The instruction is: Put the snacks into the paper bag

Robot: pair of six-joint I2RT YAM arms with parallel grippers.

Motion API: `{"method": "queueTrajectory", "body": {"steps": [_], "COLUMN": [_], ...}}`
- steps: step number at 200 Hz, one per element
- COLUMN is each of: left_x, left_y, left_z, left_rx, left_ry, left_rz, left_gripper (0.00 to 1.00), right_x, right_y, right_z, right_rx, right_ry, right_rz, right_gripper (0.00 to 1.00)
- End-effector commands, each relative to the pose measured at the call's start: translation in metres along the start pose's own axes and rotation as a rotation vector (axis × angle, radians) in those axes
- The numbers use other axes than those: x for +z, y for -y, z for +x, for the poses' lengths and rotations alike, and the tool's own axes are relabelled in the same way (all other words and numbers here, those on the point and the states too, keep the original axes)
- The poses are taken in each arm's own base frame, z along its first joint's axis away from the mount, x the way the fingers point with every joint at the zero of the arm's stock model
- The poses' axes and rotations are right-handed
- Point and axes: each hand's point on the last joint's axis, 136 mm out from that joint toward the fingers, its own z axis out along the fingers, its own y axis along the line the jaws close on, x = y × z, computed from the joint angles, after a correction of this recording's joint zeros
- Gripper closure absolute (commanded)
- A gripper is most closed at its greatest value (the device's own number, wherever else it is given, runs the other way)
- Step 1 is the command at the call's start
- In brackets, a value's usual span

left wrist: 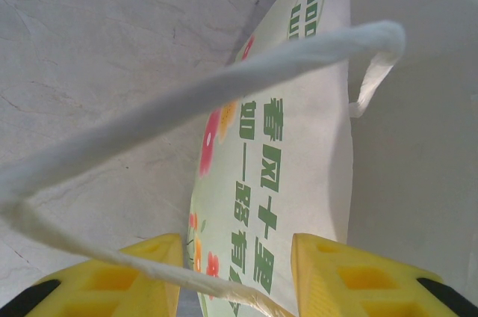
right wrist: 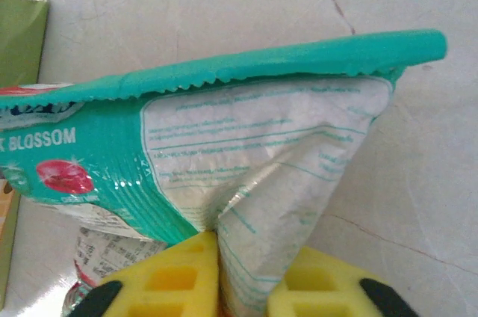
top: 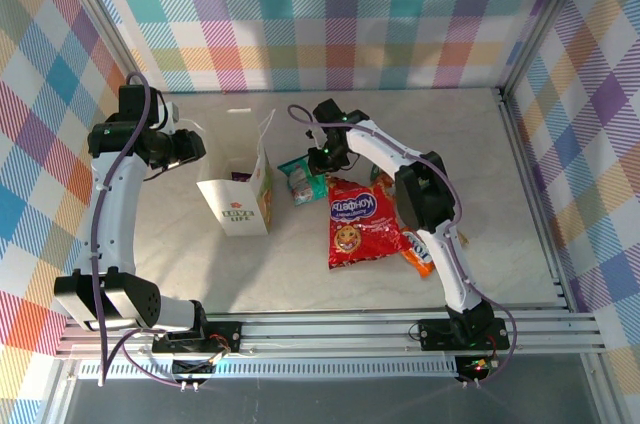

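Observation:
The white paper bag [top: 237, 206] stands upright, mouth open, left of centre. My left gripper [top: 193, 147] hovers at its left rim. In the left wrist view its jaws [left wrist: 237, 250] stand apart, the cord handle [left wrist: 224, 81] loops across them, and the bag's printed side [left wrist: 299, 152] lies beyond. My right gripper [top: 318, 161] is just right of the bag, shut on the teal-white packet [top: 297, 176]. In the right wrist view the yellow fingers [right wrist: 243, 246] pinch that packet's [right wrist: 246, 145] crumpled white back. A large red packet [top: 362, 222] and an orange one [top: 418, 252] lie flat to the right.
The bag's green side panel [right wrist: 19, 40] stands close to the left of the held packet. Another printed wrapper [right wrist: 112, 246] lies beneath it. A metal frame rail [top: 520, 144] bounds the table on the right, with checked walls behind.

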Motion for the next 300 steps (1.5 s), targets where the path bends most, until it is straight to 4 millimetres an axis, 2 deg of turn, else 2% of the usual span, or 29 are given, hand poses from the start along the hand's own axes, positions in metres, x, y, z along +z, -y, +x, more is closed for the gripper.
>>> {"method": "queueTrajectory", "body": {"steps": [1, 51, 109, 221, 300], "left_x": [-0.003, -0.004, -0.014, -0.020, -0.030], "left_y": [0.002, 0.002, 0.002, 0.004, 0.006], "left_z": [0.006, 0.006, 0.005, 0.006, 0.006], "left_rx": [0.017, 0.015, 0.015, 0.019, 0.035], "left_ry": [-0.005, -0.005, 0.015, 0.027, 0.049], "left_rz": [-0.001, -0.002, -0.006, 0.003, 0.012], "left_gripper": [0.58, 0.58, 0.58, 0.57, 0.57], "right_x": [-0.010, -0.028, -0.064, -0.105, -0.156], "right_y": [0.010, 0.008, -0.008, -0.001, -0.008], "right_z": [0.013, 0.004, -0.012, -0.020, -0.035], "right_rx": [0.009, -0.008, -0.033, -0.067, -0.030], "right_ry": [-0.038, 0.008, 0.098, 0.176, 0.296], "right_rz": [0.070, 0.086, 0.062, 0.157, 0.186], "right_gripper": [0.88, 1.00, 1.00, 1.00, 1.00]}}
